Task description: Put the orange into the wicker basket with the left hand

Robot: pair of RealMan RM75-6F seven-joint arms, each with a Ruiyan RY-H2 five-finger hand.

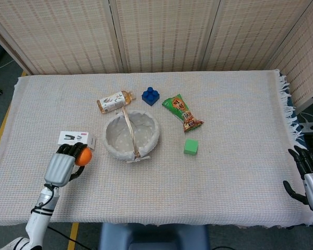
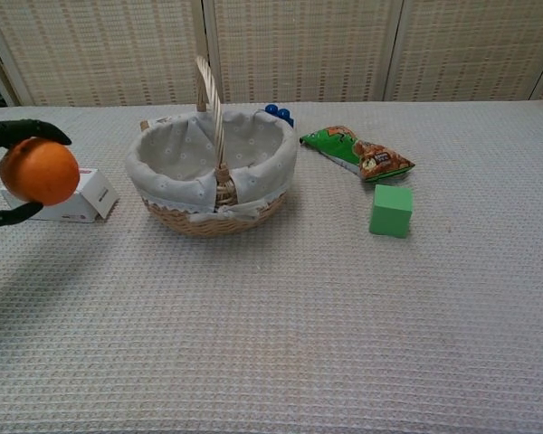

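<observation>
My left hand [image 1: 61, 165] grips the orange [image 1: 83, 156], held up off the table to the left of the wicker basket [image 1: 132, 136]. In the chest view the orange [image 2: 39, 171] hangs in front of a white box, with dark fingers [image 2: 25, 129] curled over and under it. The basket [image 2: 213, 172] has a pale cloth lining, an upright handle, and nothing visible inside. My right hand [image 1: 309, 177] rests open at the table's right front edge, away from everything.
A white box [image 1: 76, 138] lies just behind the orange. Behind the basket lie a drink bottle [image 1: 113, 101] and a blue brick [image 1: 150, 96]. A green snack bag [image 1: 182, 112] and a green cube [image 1: 191, 147] sit to the basket's right.
</observation>
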